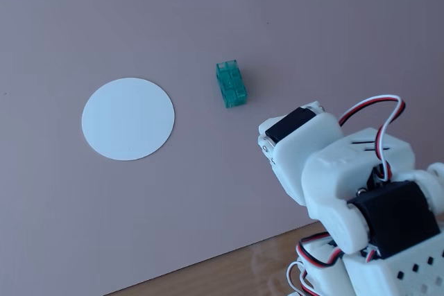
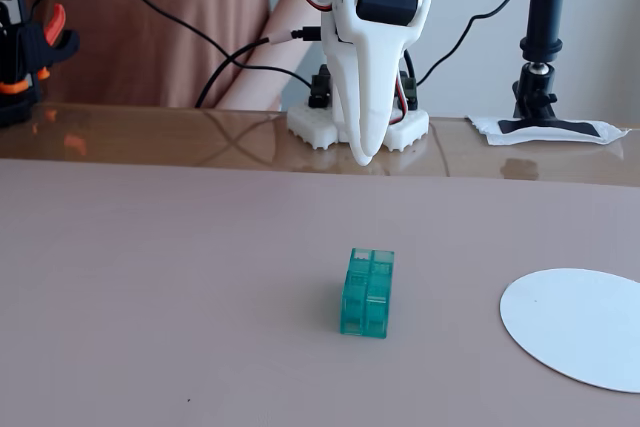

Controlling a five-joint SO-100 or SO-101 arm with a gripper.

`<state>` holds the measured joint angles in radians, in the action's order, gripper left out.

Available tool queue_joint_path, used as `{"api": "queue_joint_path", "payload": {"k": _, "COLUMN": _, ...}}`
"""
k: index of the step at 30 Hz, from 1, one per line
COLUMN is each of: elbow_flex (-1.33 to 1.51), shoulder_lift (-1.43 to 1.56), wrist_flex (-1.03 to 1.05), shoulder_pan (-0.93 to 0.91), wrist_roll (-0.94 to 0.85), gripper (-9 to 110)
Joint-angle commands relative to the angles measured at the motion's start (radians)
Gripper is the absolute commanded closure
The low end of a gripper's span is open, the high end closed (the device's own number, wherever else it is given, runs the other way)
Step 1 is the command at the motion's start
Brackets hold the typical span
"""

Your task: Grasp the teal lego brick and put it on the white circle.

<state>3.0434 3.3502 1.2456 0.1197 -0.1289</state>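
The teal lego brick (image 2: 366, 292) stands on the pinkish mat, a translucent green block with studs facing sideways; from above the teal lego brick (image 1: 231, 84) lies just beyond the arm. The white circle (image 2: 580, 327) lies flat to its right in that low view, and the white circle (image 1: 127, 118) sits left of the brick in the high fixed view. My gripper (image 2: 362, 155) hangs point-down over the mat in front of the arm's base, well behind the brick, its white fingers tapering together into one tip with nothing held. The arm (image 1: 361, 199) hides those fingertips from above.
A black camera pole (image 2: 545, 37) on a taped foot stands at the back right. An orange-and-black clamp (image 2: 25, 47) sits at the back left. Black cables (image 2: 200, 37) trail behind the base. The mat (image 2: 150, 277) ends at a glossy wooden strip.
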Motion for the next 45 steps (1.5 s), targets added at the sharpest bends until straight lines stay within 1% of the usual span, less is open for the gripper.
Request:
{"api": "queue_joint_path", "payload": {"k": 1, "elbow_flex": -0.005, "shoulder_lift": 0.008, "wrist_flex": -0.012, "shoulder_pan": -0.008, "wrist_roll": -0.003, "gripper": 102}}
{"api": "queue_joint_path", "payload": {"k": 17, "elbow_flex": -0.005, "shoulder_lift": 0.008, "wrist_flex": -0.012, "shoulder_pan": -0.008, "wrist_roll": 0.018, "gripper": 102}}
{"api": "queue_joint_path", "payload": {"k": 24, "elbow_flex": -0.011, "shoulder_lift": 0.008, "wrist_flex": -0.012, "shoulder_pan": -0.035, "wrist_roll": 0.029, "gripper": 102}}
{"api": "queue_joint_path", "payload": {"k": 29, "elbow_flex": -0.092, "shoulder_lift": -0.020, "wrist_flex": -0.012, "shoulder_pan": -0.057, "wrist_roll": 0.041, "gripper": 102}}
{"api": "queue_joint_path", "payload": {"k": 31, "elbow_flex": -0.153, "shoulder_lift": -0.107, "wrist_flex": -0.031, "shoulder_pan": -0.044, "wrist_roll": 0.041, "gripper": 102}}
{"api": "queue_joint_path", "payload": {"k": 35, "elbow_flex": -0.339, "shoulder_lift": -0.423, "wrist_flex": -0.101, "shoulder_pan": -0.041, "wrist_roll": 0.048, "gripper": 102}}
{"api": "queue_joint_path", "payload": {"k": 39, "elbow_flex": -0.575, "shoulder_lift": -0.726, "wrist_flex": -0.101, "shoulder_pan": -0.048, "wrist_roll": 0.052, "gripper": 102}}
{"api": "queue_joint_path", "payload": {"k": 41, "elbow_flex": -0.698, "shoulder_lift": -0.854, "wrist_flex": -0.066, "shoulder_pan": -0.054, "wrist_roll": 0.008, "gripper": 102}}
{"api": "queue_joint_path", "payload": {"k": 42, "elbow_flex": -0.762, "shoulder_lift": -0.922, "wrist_flex": -0.038, "shoulder_pan": -0.055, "wrist_roll": -0.044, "gripper": 102}}
{"api": "queue_joint_path", "payload": {"k": 43, "elbow_flex": -0.821, "shoulder_lift": -0.985, "wrist_flex": -0.017, "shoulder_pan": -0.060, "wrist_roll": -0.138, "gripper": 102}}
{"api": "queue_joint_path", "payload": {"k": 45, "elbow_flex": -0.899, "shoulder_lift": -1.075, "wrist_flex": 0.009, "shoulder_pan": -0.080, "wrist_roll": -0.198, "gripper": 102}}
